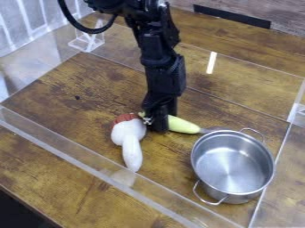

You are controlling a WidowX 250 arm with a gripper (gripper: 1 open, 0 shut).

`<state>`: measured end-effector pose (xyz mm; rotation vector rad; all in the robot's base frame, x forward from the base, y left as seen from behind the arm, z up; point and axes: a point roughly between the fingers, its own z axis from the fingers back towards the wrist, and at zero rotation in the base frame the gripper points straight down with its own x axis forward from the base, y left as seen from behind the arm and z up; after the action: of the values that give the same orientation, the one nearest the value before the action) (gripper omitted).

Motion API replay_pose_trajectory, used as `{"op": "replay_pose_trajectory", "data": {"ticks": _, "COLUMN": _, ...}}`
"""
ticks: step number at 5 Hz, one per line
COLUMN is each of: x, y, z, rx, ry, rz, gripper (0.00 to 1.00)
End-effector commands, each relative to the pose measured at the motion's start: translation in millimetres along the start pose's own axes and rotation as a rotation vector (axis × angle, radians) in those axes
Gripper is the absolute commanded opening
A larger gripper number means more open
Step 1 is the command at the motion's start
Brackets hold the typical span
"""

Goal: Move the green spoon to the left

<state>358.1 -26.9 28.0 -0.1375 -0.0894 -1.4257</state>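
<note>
Where the grained wooden table (71,98) meets the claw (152,117), the smooth, tapered green spoon (181,125) lies flat, its left end under the downward-pointing tips. The claw appears clamped on that end. A round steel pot (230,166) sits near, to the right.

A dark brown wooden tabletop (71,98) with visible grain is seen, bordered by clear glossy plastic walls (84,156). The round steel pot (233,165) is polished and reflective. The small yellow-green plastic spoon (183,125) and the white chunky plastic toy mushroom (128,142) are smooth.
</note>
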Motion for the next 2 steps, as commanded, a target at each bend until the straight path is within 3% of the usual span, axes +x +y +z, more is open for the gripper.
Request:
{"op": "replay_pose_trajectory", "data": {"ticks": 1, "x": 8.5, "y": -3.4, "z": 33.7, "rx": 0.084, "ry": -0.008, "rz": -0.023, "gripper": 0.0}}
{"op": "replay_pose_trajectory", "data": {"ticks": 2, "x": 12.8, "y": -1.1, "z": 37.7, "rx": 0.096, "ry": 0.004, "rz": -0.008, "gripper": 0.0}}
